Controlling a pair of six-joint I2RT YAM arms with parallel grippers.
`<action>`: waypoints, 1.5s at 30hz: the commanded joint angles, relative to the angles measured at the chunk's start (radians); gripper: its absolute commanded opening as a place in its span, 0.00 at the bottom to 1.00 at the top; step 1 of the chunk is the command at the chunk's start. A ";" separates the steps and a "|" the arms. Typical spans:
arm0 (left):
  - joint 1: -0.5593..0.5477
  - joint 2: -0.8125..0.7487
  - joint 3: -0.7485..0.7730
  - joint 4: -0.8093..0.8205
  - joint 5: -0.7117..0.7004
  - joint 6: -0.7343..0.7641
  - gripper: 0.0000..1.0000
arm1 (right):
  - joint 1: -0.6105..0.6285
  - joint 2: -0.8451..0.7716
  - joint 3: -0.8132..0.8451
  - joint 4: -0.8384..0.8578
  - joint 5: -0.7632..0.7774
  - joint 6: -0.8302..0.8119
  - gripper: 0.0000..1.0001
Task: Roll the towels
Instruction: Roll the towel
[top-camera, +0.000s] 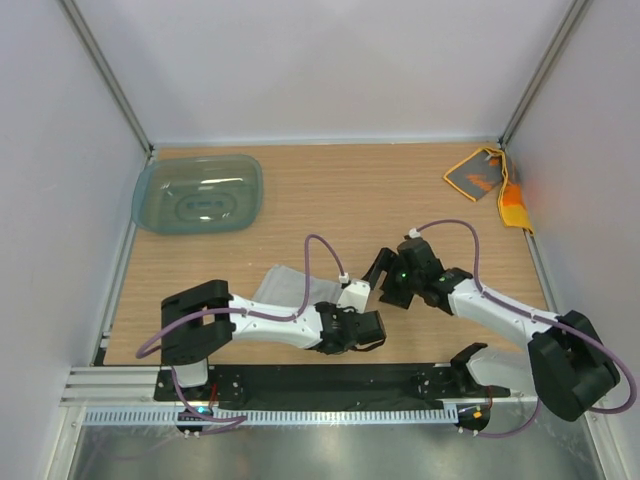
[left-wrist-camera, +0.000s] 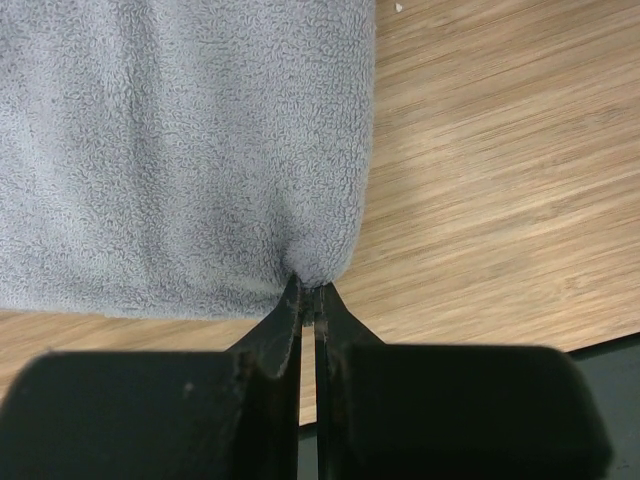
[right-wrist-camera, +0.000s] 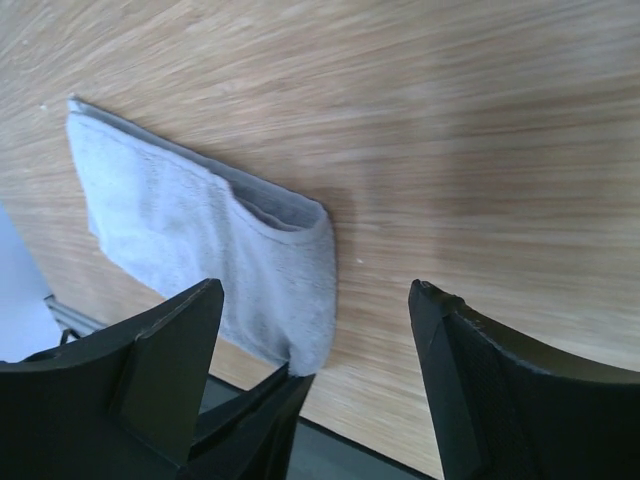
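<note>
A light grey towel (left-wrist-camera: 180, 150) lies folded flat on the wooden table, mostly hidden under my left arm in the top view (top-camera: 283, 287). My left gripper (left-wrist-camera: 310, 288) is shut on that towel's near right corner, the fabric puckered at the fingertips. In the right wrist view the same grey towel (right-wrist-camera: 200, 235) shows a folded-over upper layer. My right gripper (right-wrist-camera: 315, 290) hangs open just to the right of that pinched corner, with nothing between its fingers. The orange towel (top-camera: 487, 178), grey face up, lies crumpled at the far right corner, away from both grippers.
A translucent teal plastic tub (top-camera: 199, 195) sits upright at the far left. The black strip of the table's near edge (right-wrist-camera: 380, 465) runs just in front of the pinched corner. White walls close in the table on three sides. Both arms meet near the front middle (top-camera: 385, 285).
</note>
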 joint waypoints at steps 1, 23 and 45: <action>0.002 -0.017 -0.019 -0.010 0.014 -0.022 0.00 | 0.003 0.034 -0.005 0.161 -0.105 0.035 0.81; 0.010 -0.098 -0.051 -0.011 0.000 -0.044 0.00 | 0.007 0.215 -0.065 0.302 -0.116 0.066 0.48; 0.027 -0.159 -0.083 -0.019 0.011 -0.061 0.00 | 0.027 0.232 -0.019 0.076 0.041 0.008 0.12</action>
